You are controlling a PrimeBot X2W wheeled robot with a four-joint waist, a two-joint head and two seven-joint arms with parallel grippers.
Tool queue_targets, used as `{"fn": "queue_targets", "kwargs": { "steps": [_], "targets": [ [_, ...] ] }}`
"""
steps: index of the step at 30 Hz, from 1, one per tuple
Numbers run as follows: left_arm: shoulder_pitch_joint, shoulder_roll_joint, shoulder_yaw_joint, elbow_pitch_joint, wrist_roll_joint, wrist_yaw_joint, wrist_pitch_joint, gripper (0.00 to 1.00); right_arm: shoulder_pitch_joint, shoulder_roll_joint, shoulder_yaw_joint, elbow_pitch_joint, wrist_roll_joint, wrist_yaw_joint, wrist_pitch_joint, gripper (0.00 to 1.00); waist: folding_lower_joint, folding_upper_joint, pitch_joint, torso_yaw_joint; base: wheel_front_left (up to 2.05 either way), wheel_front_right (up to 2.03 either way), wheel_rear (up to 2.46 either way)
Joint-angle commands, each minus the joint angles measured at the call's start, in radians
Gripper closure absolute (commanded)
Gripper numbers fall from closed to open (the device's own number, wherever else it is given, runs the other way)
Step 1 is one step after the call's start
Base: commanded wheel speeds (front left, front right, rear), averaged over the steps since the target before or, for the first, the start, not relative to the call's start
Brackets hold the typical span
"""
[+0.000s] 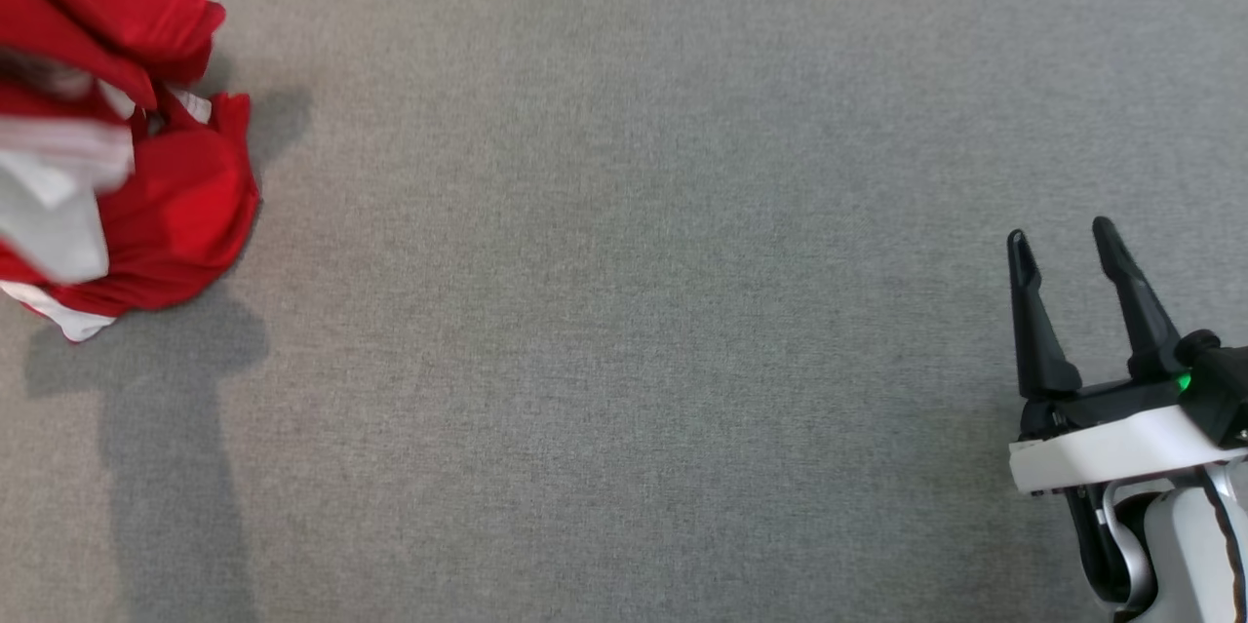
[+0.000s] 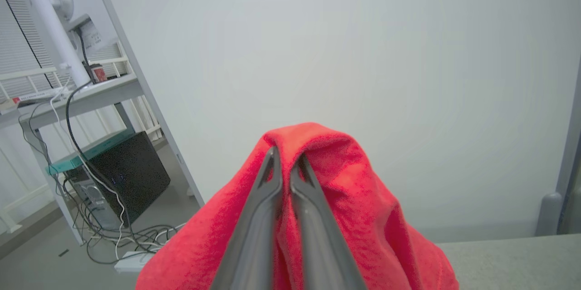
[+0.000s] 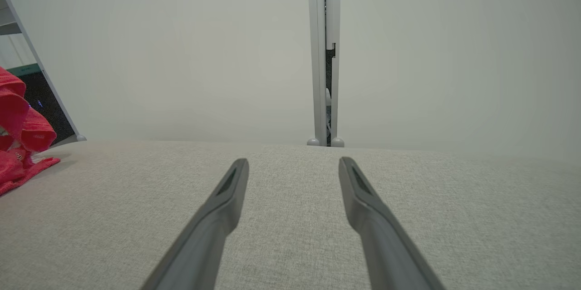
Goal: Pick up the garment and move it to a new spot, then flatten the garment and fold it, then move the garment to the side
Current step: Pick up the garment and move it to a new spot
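Move step: left gripper jaws clamp the garment at upper left, right gripper jaws apart; I should next carry it across the desk.

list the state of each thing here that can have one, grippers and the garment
left gripper, shut on the garment, red cloth draped over it
right gripper, open, holding nothing, over the grey surface
garment, bunched up, not flattened or folded, upper part raised, lower part touching the grey surface
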Motion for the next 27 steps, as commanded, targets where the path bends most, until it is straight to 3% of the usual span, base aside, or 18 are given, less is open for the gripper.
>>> {"fn": "queue_targets", "kwargs": {
  "steps": [1,6,12,21,27],
  "targets": [
    [-0.037,0.008,-0.006,-0.038,0.002,-0.013,-0.012,1.0,0.011,0.004,-0.003,0.003,0.005,0.002,-0.005,0.0,0.0,0.0,-0.032,-0.01,0.0,0.0,0.0],
    [-0.127,-0.005,-0.059,-0.168,0.026,-0.044,0.013,1.0,0.029,0.034,-0.01,0.022,0.012,0.002,-0.005,0.0,0.0,0.0,-0.071,-0.044,0.0,0.0,0.0],
    [-0.229,-0.089,-0.149,-0.309,0.031,-0.066,0.089,1.0,0.036,0.065,-0.008,0.036,0.024,0.002,-0.005,0.0,0.0,0.0,-0.095,-0.144,0.0,0.0,0.0],
    [-0.223,-0.225,-0.256,-0.35,0.017,-0.074,0.1,1.0,0.053,0.084,-0.01,0.048,0.031,0.001,-0.005,0.0,0.0,0.0,-0.111,-0.302,0.0,0.0,0.0],
    [-0.146,-0.277,-0.296,-0.352,0.007,-0.057,0.081,1.0,0.068,0.088,-0.021,0.051,0.038,0.001,-0.005,0.0,0.0,0.0,-0.108,-0.354,0.0,0.0,0.0]
  ]
}}
